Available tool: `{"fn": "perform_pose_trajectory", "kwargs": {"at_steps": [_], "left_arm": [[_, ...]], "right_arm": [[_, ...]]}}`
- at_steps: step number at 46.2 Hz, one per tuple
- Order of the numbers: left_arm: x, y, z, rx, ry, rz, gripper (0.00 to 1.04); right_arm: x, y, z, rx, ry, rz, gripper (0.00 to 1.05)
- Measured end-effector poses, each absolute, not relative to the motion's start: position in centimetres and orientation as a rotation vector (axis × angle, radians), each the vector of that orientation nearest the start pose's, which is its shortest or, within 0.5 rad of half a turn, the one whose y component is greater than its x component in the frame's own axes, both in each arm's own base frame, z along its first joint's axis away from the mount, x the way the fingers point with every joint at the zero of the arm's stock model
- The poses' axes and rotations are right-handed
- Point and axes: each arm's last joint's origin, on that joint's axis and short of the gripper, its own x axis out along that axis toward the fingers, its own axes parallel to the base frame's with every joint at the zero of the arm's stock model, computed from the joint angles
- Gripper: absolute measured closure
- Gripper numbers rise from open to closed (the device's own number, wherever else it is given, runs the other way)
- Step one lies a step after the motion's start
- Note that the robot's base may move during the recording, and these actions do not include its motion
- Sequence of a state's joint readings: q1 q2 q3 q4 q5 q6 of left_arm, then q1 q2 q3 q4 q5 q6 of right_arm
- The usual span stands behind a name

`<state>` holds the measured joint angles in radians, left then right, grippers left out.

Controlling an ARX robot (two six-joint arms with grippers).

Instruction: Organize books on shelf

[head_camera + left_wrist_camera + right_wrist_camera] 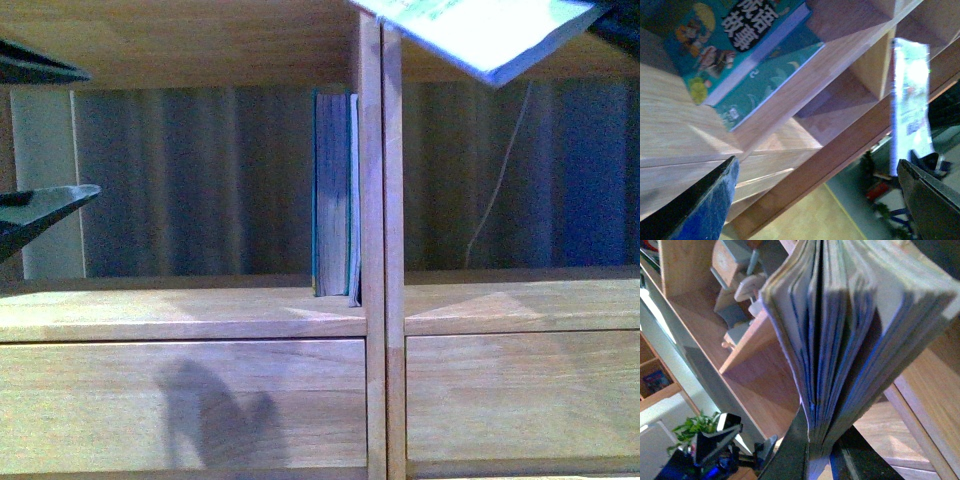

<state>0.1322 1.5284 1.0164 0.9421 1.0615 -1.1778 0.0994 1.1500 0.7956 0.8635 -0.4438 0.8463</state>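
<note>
The step in hand looked like the carry: the right gripper (817,460) had its jaws clamped on the bound edge of the white softcover (480,30), which hung tilted and high by the upper right corner of the shelf (375,300) front, above the right compartment and touching no board. In the right wrist view its pages fanned apart above the jaws.

The teal book (333,195) stood upright at the right end of the left compartment's surface, with the slim pale book (355,200) pressed between it and the central divider (373,180).

The left gripper (815,170) had its jaws spread wide with nothing between them, off the left edge of that same compartment.

The next move, as I judged it, called for lowering the softcover, turning it upright and sliding it in spine-out. A loose, splayed book would want a steady entry so that the pages did not catch on the board edge.

Which compartment was meant, I could not tell. The front view cut off most of the softcover and nearly all of the right gripper. The left wrist view showed two colourful covers standing together. I could not match them surely to the books in the front view. A thin pale cord (495,190) hung behind the right compartment.
</note>
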Motion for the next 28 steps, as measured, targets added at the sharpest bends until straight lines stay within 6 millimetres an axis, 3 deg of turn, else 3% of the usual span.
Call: {"fn": "perform_pose_trajectory", "kwargs": {"at_steps": [7,15,28], "left_arm": [[33.0,-1.2,34.2,-0.916,0.254,-1.099,0.07],[32.8,-4.1,34.6,-0.995,0.265,-1.183,0.07],[32.3,-6.1,34.2,-1.0,0.282,-1.237,0.07]], "right_arm": [[25.5,6.3,34.7,0.73,-0.203,0.73,0.97],[25.0,10.1,34.1,0.72,-0.167,0.811,0.97],[23.8,13.2,33.8,0.755,-0.096,0.91,0.97]]}}
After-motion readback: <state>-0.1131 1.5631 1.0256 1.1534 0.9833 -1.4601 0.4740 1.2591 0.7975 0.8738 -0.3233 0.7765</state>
